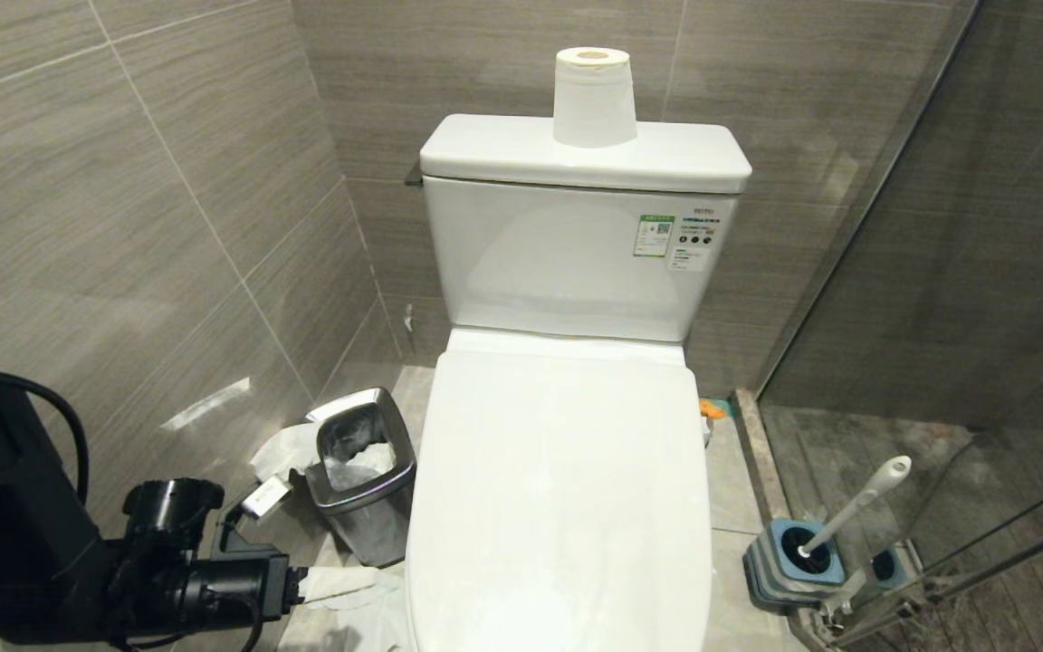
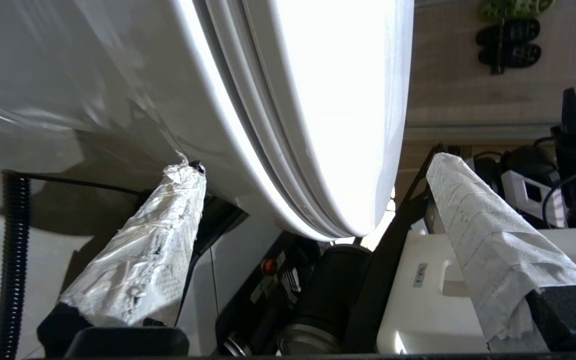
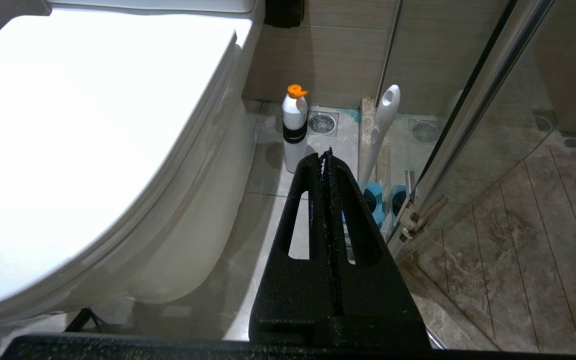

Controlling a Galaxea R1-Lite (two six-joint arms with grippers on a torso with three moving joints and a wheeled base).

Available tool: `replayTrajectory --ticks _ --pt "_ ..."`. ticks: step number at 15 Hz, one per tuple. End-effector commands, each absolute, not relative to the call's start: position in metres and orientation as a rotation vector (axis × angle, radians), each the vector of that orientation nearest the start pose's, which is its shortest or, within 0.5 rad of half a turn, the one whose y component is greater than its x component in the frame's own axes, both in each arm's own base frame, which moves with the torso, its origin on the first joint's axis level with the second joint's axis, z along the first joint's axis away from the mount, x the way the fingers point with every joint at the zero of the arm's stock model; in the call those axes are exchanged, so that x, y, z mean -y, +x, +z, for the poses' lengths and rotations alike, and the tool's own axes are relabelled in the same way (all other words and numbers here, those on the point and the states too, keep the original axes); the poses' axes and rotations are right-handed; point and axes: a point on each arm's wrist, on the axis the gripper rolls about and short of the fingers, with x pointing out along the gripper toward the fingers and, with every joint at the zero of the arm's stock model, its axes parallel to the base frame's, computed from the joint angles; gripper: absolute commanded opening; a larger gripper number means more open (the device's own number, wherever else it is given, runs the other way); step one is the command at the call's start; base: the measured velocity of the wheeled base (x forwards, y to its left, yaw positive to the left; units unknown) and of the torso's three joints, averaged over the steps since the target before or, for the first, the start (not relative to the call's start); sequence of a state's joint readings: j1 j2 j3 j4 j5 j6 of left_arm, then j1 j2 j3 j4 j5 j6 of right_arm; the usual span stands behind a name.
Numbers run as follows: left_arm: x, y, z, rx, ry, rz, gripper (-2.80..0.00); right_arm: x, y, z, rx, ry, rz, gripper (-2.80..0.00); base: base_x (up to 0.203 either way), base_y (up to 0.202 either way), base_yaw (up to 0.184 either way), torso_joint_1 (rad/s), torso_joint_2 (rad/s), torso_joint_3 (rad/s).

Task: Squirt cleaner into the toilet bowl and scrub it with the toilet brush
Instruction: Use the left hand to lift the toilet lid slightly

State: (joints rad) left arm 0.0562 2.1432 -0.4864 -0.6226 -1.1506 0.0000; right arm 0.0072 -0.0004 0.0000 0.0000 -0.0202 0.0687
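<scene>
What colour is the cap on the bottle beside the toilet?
Orange, on a white bottle with a black band. The right wrist view shows it best.

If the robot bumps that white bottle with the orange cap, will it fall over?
Probably, yes. The bottle is tall and narrow and stands upright on a small base, so a nudge near the cap would likely tip it. Its rounded body would probably roll on the smooth floor tiles. It looks like light plastic.

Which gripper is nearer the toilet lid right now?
Left. The left gripper, open, is low down to the left of the closed toilet lid. The right gripper, shut, hangs off to the toilet's side, pointing toward the toilet brush.
</scene>
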Motion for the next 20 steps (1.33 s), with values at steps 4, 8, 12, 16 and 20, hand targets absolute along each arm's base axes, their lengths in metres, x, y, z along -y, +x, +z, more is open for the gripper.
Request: replayTrajectory --ticks 4,8,12,16,20 --pt "0.024 0.256 -0.014 -0.970 -0.623 -1.043 0.00 0.001 -0.023 0.075 0.000 0.069 -0.012 -2.80 0.000 0.000 0.000 0.000 0.00 0.000" --pt "0.026 0.257 -0.012 -0.965 -0.617 -1.054 0.00 0.001 -0.023 0.075 0.000 0.069 -0.012 -2.80 0.000 0.000 0.000 0.000 0.00 0.000" --pt "0.030 0.262 -0.011 -0.940 -0.593 -1.076 0.00 0.001 -0.023 0.075 0.000 0.069 -0.012 -2.80 0.000 0.000 0.000 0.000 0.00 0.000" --pt "0.020 0.266 -0.008 -0.873 -0.590 -1.072 0.00 0.001 -0.023 0.076 0.002 0.069 -0.012 -2.80 0.000 0.000 0.000 0.000 0.00 0.000" --pt "0.014 0.265 -0.003 -0.849 -0.589 -1.053 0.00 0.001 -0.023 0.075 0.000 0.069 -0.012 -2.80 0.000 0.000 0.000 0.000 0.00 0.000"
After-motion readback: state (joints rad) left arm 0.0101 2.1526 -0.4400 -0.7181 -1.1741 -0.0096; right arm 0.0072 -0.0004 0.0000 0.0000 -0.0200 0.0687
